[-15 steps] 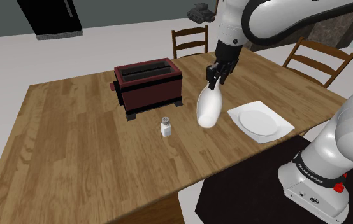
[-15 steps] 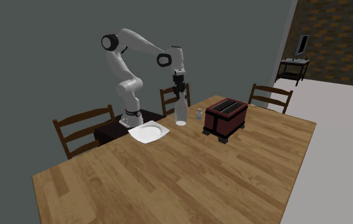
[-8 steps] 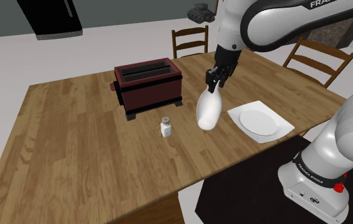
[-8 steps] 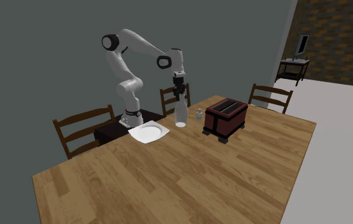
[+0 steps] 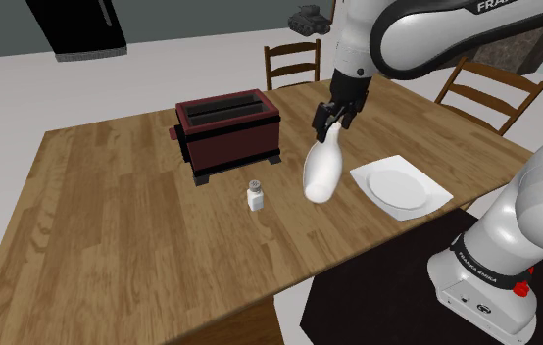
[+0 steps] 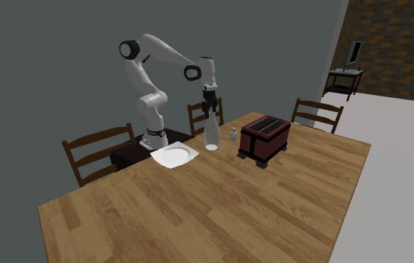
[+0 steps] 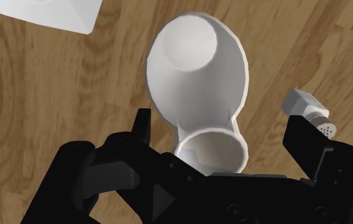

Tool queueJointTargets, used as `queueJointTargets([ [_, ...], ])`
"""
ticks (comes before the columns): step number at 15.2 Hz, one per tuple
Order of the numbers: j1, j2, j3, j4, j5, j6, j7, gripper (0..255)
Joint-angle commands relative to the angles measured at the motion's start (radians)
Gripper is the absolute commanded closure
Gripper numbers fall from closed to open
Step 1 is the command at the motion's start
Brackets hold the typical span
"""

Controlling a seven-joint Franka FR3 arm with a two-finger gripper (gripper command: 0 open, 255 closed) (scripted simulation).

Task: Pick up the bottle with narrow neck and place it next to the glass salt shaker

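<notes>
The all-black two-finger gripper (image 5: 331,122) hung open over the table. Its fingers were spread either side of the narrow neck of the white pear-shaped bottle (image 5: 320,176) and touched nothing. Half a second before, we had seen them clasped on that neck.

Reading the shoulder view from left to right along the light wooden table (image 5: 113,235), we found:
- a dark red, boxy two-slot toaster (image 5: 228,132)
- a small white salt shaker with a grey cap (image 5: 256,196)
- the bottle, standing on its base just beside the shaker
- a white square plate (image 5: 402,186)

We judged the bottle released and placed, with only drawing the hand clear left to do.
</notes>
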Motion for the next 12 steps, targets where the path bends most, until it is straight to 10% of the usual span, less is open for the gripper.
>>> queueJointTargets([
  [1, 0.001, -0.018, -0.002, 0.021, 0.001, -0.039, -0.001, 0],
  [12, 0.003, -0.058, -0.008, 0.086, 0.001, -0.144, -0.003, 0],
])
